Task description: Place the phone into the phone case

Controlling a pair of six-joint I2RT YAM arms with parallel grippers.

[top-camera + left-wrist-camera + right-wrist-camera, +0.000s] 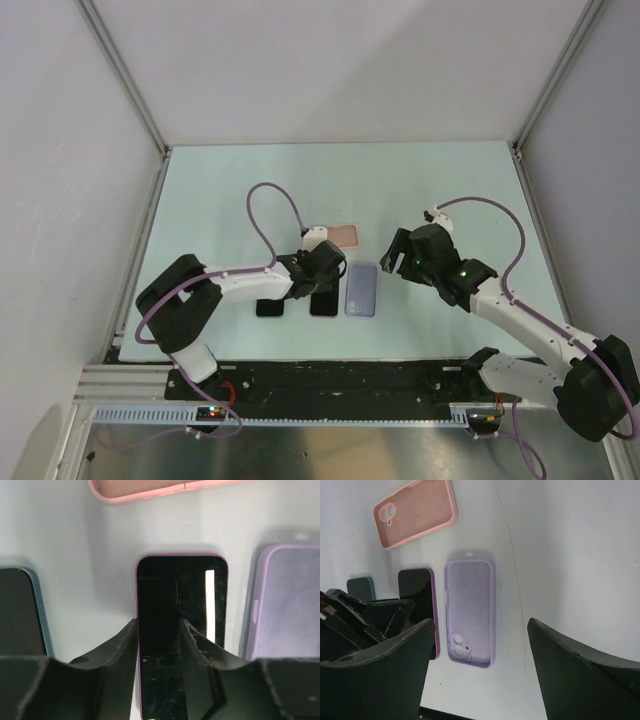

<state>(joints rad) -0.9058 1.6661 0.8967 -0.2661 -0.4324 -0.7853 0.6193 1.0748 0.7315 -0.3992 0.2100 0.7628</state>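
Top external view has the left gripper (322, 272) low over the worktop (450, 190) near the middle of the frame. It hangs above a row of three flat things lying side by side with narrow gaps. A teal-rimmed phone (270, 307) is at the left, the pink-rimmed phone (323, 303) in the middle and the lilac phone case (361, 290) at the right. A pink case (345, 236) lies apart, just above the row.

Left wrist view looks down on the pink-rimmed phone, which lies flat, dark screen up, outside any case. The jaws are set narrow, narrower than the phone is wide, over the lower half of its screen, with nothing between them. One finger lines up with the phone's left rim and the other sits over the glass. Whether the tips touch the screen cannot be told.

Right wrist view shows the lilac phone case hollow side up, camera cut-out toward the bottom of the frame. The right gripper (480, 622) hangs to the right of it with jaws spread wide, holding nothing.
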